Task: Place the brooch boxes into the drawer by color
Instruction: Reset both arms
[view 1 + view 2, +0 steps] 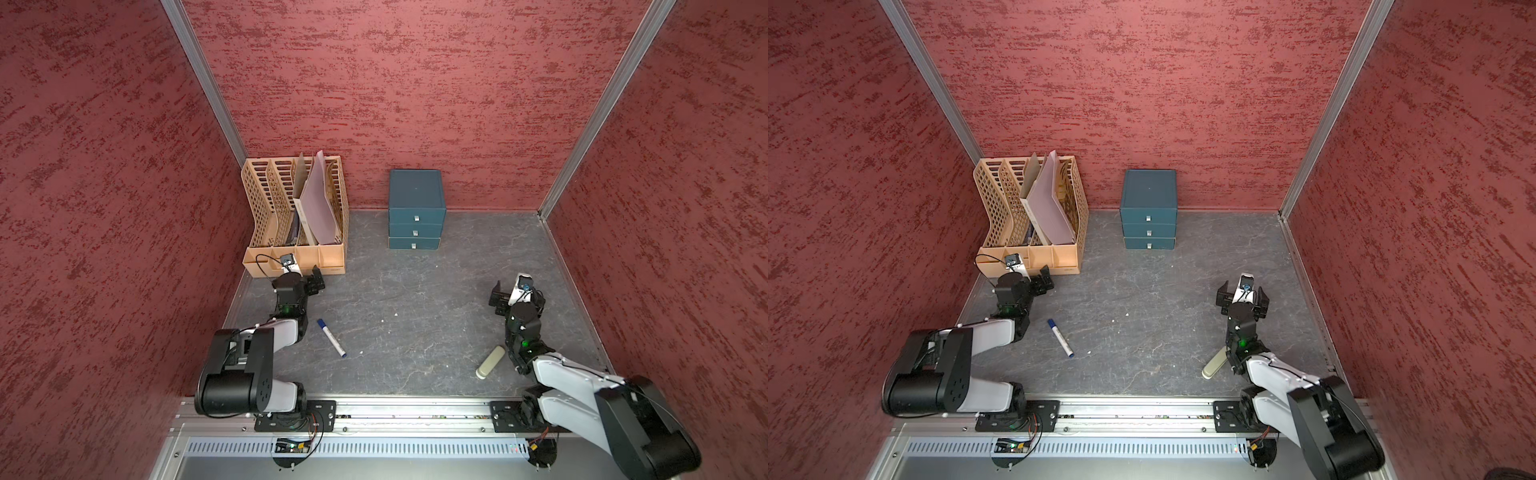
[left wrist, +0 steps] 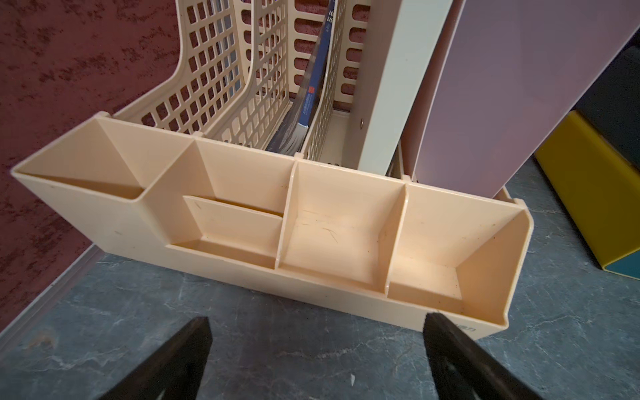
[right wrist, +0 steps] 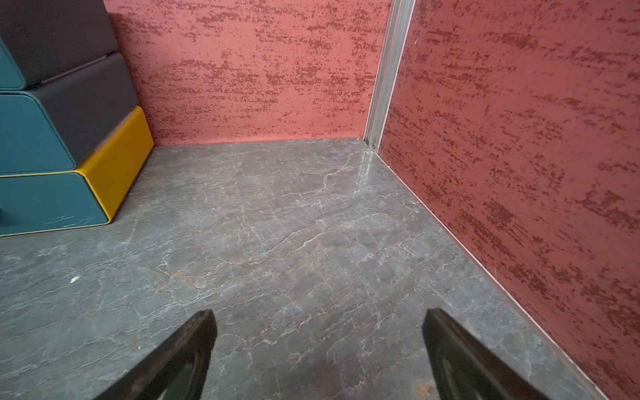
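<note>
The drawer [image 1: 416,208] [image 1: 1148,208] is a dark teal chest of three stacked drawers, all pushed in, against the back wall. Its side shows in the left wrist view [image 2: 588,197] and the right wrist view [image 3: 45,138]. No brooch boxes show in any view. My left gripper [image 1: 309,280] [image 2: 317,332] is open and empty, just in front of the file rack. My right gripper [image 1: 1243,293] [image 3: 318,329] is open and empty over bare floor at the right, well in front of the drawer.
A tan slotted file rack [image 1: 257,199] [image 2: 242,277] with folders stands at the back left. A blue-capped marker [image 1: 331,337] lies near the left arm. A pale green cylinder [image 1: 490,361] lies beside the right arm. Red walls close three sides.
</note>
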Controlling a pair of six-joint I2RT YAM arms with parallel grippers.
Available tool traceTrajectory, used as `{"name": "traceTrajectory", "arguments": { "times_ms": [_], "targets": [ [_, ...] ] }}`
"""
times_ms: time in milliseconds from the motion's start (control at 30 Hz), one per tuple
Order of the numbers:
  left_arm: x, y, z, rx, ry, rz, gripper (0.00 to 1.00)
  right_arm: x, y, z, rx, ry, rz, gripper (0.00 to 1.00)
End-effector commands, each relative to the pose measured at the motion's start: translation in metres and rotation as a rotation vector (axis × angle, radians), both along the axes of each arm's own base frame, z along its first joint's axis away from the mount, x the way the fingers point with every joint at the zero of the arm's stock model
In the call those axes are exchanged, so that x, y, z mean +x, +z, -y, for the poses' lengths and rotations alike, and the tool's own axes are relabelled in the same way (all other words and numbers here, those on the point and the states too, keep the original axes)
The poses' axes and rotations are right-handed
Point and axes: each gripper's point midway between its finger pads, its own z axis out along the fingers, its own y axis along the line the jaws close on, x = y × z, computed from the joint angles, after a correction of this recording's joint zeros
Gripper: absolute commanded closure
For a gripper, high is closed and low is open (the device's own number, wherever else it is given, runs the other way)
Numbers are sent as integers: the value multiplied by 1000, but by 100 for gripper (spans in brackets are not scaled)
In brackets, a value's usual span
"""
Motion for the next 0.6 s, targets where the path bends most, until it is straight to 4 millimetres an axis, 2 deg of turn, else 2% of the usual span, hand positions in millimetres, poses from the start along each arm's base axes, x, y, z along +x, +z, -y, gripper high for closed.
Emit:
{"name": "traceTrajectory", "arguments": {
  "times_ms": [0, 67, 167, 200, 233, 333, 400, 567],
  "targets": [
    [7, 19, 11, 18, -67, 124, 0, 17, 34, -11, -28, 78, 163, 1],
    [4, 16, 11, 24, -73, 170, 0, 26, 31, -12, -53, 92, 172, 2],
    [1, 15, 12, 18, -79, 169, 0, 36, 14, -13, -50, 125, 160, 1],
    [1, 16, 11, 12, -78, 168, 0, 41, 10, -22, -57, 180, 132, 1],
    [1, 13, 11, 6, -76, 150, 0, 42, 9, -23, -54, 189, 126, 1],
    [5, 12, 14, 7, -101, 137, 0, 43, 1, -19, -21, 202, 124, 1],
    [11, 11, 19, 9, -132, 117, 0, 49, -2, -19, -17, 209, 103, 1],
    [12, 11, 19, 10, -132, 114, 0, 66, -7, -11, 14, 183, 27, 1]
  ]
}}
